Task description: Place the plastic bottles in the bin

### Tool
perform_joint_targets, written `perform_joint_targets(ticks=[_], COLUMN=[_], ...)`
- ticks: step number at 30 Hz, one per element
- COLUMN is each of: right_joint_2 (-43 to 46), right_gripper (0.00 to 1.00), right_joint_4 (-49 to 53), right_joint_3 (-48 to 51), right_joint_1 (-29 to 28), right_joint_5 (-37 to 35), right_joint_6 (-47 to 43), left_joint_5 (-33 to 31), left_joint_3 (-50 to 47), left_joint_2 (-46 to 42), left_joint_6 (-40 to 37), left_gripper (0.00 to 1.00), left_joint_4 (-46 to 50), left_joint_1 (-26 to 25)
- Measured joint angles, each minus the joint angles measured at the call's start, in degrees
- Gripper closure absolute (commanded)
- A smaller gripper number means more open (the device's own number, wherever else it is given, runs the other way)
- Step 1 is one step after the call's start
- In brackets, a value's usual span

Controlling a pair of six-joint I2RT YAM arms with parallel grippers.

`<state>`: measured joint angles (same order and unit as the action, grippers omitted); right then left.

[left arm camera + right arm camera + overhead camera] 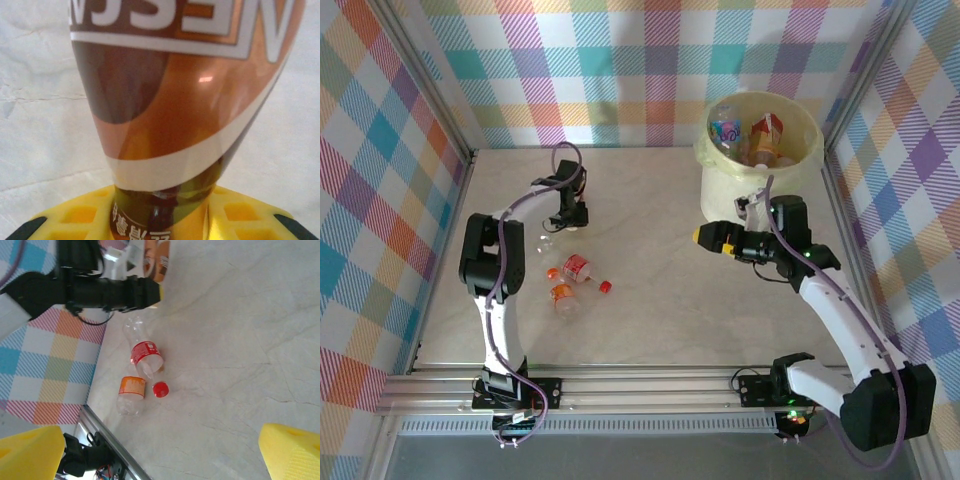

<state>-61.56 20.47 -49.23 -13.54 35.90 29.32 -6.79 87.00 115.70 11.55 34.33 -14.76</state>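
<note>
One brown-orange labelled plastic bottle (180, 100) clamped in my L gripper (568, 212), left of centre on table (650, 200); R gripper (702, 237) wide, empty. Transport step. Next, I'd say: pass to R gripper, carry to cream-yellow round lined bin (720, 165), release.

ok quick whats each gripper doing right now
Left gripper: shut on a brown-and-orange labelled bottle.
Right gripper: open, nothing between its fingers.

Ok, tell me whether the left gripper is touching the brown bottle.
Touching. The left wrist view shows the neck of the brown bottle wedged between the yellow fingers of the left gripper, with no gap.
</note>
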Motion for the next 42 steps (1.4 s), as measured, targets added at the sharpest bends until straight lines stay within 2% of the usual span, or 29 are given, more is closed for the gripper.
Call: perform_joint_targets(ticks=[5, 10, 15, 22, 33, 42], right_joint_2=[-3.23, -5.38, -7.67, -11.72, -15.39, -15.61], right_gripper=[0.01, 0.03, 0.12, 0.17, 0.23, 0.40], right_joint_4=[-3.34, -7.23, -10.34, -13.44, -14.40, -11.43], right_joint_3=[1.38, 1.38, 0.33, -4.09, -9.11, -10.99], right_joint_1=[-0.04, -0.68, -1.90, -5.20, -7.82, -7.82], right_joint_5=[0.07, 1.22, 1.79, 2.25, 0.17, -1.03], right_joint_6=[3.37, 6.73, 9.27, 10.82, 11.17, 10.01], left_joint_5=[4.46, 12.70, 21.35, 31.01, 34.29, 34.18], left_joint_3=[-2.10, -7.48, -14.49, -20.90, -24.70, -24.72], left_joint_2=[-7.69, -15.76, -21.62, -27.06, -30.71, -30.71], left_joint_6=[2.21, 5.31, 9.25, 15.89, 22.23, 23.65], left_gripper=[0.68, 0.68, 0.68, 0.68, 0.68, 0.67], left_joint_4=[-1.68, -6.23, -11.52, -19.78, -28.72, -31.10], left_joint_1=[-4.96, -10.10, -14.51, -19.65, -27.91, -30.82])
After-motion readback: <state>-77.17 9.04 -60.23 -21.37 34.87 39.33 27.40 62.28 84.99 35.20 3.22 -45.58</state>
